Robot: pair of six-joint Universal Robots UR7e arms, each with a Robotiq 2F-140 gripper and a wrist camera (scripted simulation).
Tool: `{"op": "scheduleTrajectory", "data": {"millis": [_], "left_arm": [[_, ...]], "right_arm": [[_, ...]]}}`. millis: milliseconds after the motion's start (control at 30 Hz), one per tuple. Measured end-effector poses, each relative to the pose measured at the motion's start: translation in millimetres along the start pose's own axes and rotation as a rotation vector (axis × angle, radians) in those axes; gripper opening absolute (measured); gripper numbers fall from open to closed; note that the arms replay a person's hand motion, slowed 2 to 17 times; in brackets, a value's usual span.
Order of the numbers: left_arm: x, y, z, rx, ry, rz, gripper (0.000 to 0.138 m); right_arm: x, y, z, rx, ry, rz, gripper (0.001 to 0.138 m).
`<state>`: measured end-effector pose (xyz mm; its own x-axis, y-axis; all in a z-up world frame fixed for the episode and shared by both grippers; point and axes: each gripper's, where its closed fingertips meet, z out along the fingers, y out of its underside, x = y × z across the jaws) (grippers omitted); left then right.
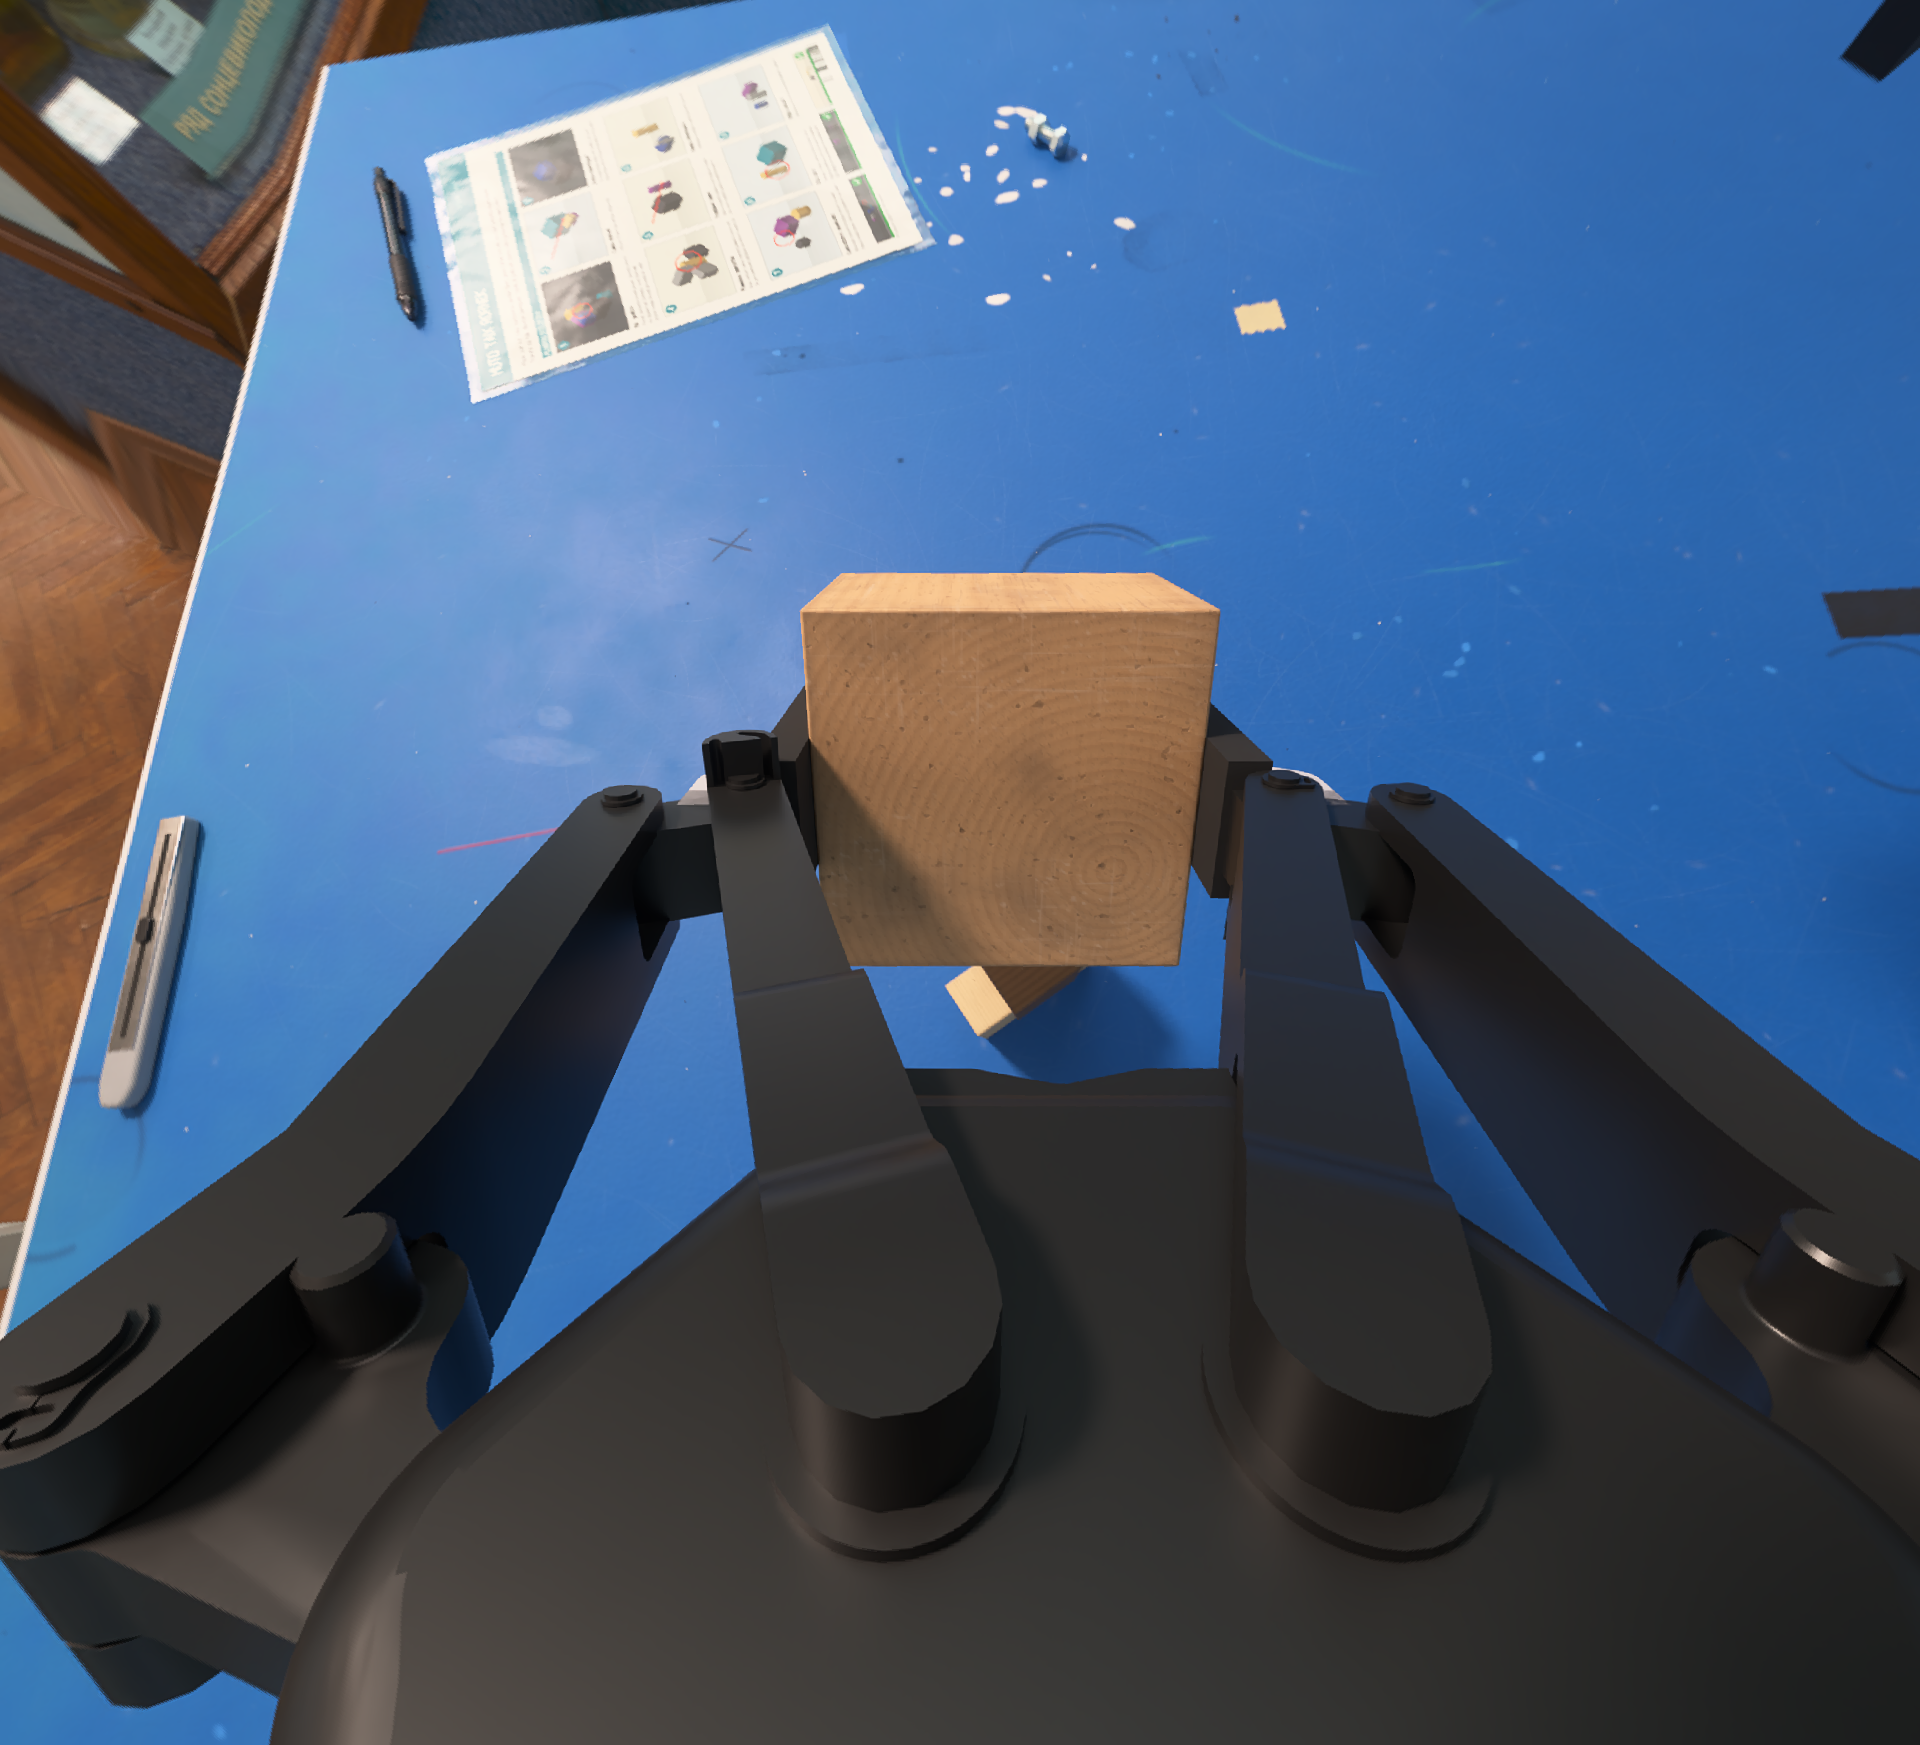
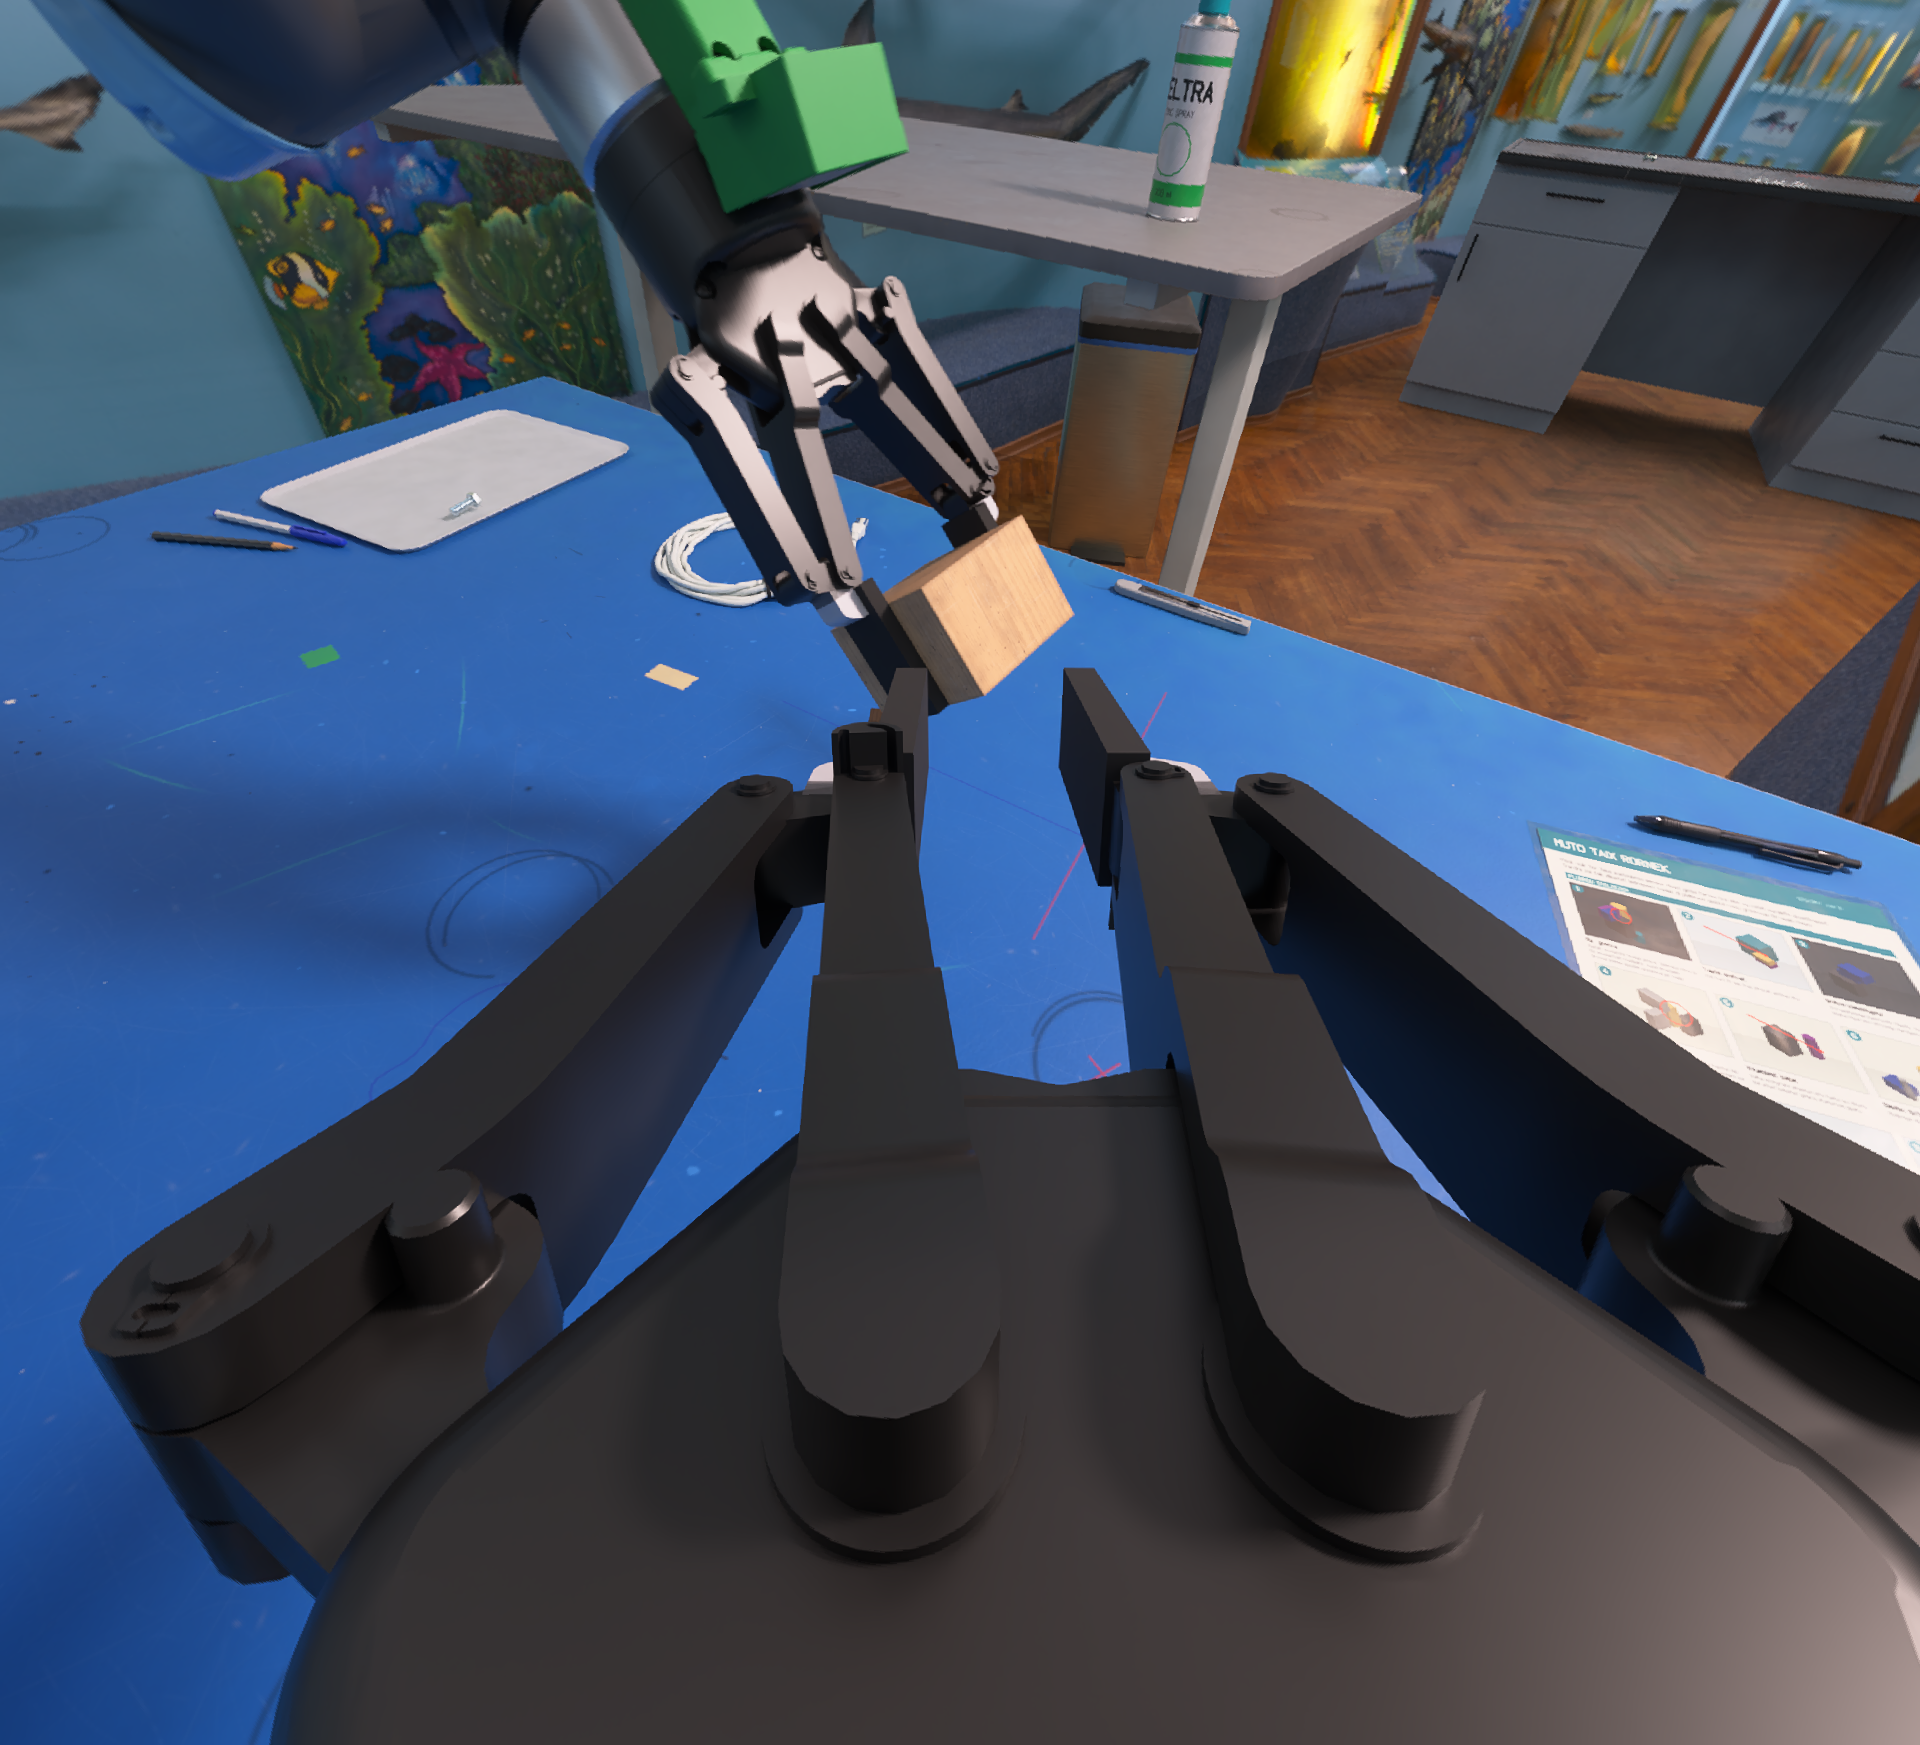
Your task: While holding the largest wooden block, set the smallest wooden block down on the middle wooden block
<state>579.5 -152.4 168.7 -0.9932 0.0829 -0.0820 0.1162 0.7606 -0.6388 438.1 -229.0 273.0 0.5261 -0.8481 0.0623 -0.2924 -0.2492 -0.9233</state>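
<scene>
My left gripper (image 1: 1008, 760) is shut on a large wooden block (image 1: 1008, 770) and holds it above the blue table (image 1: 520, 604). Under it, a corner of a smaller wooden block (image 1: 1000, 999) shows on the table; the rest is hidden, and I cannot tell which block it is. In the right wrist view the left gripper (image 2: 904, 625) hangs tilted with the large block (image 2: 977, 609) in it. My right gripper (image 2: 997, 708) is open and empty, just in front of and below that block. No third block is in view.
A printed sheet (image 1: 665, 209), a pen (image 1: 398, 246) and a utility knife (image 1: 151, 957) lie near the table's left edge. White crumbs and a bolt (image 1: 1049, 137) lie farther off. A white tray (image 2: 436, 474) and a coiled white cable (image 2: 707, 563) lie behind the left gripper.
</scene>
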Motion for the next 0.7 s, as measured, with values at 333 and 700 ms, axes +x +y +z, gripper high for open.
{"op": "scheduleTrajectory", "data": {"millis": [333,700], "left_arm": [[-10.8,-13.5,36.3,-0.120,0.078,0.112,0.075],[-20.6,-27.2,79.3,-0.226,0.143,0.177,0.075]], "right_arm": [[5.2,5.1,0.6,-0.012,-0.010,0.007,0.034],[12.6,11.9,0.8,-0.038,-0.012,0.007,0.032]]}}
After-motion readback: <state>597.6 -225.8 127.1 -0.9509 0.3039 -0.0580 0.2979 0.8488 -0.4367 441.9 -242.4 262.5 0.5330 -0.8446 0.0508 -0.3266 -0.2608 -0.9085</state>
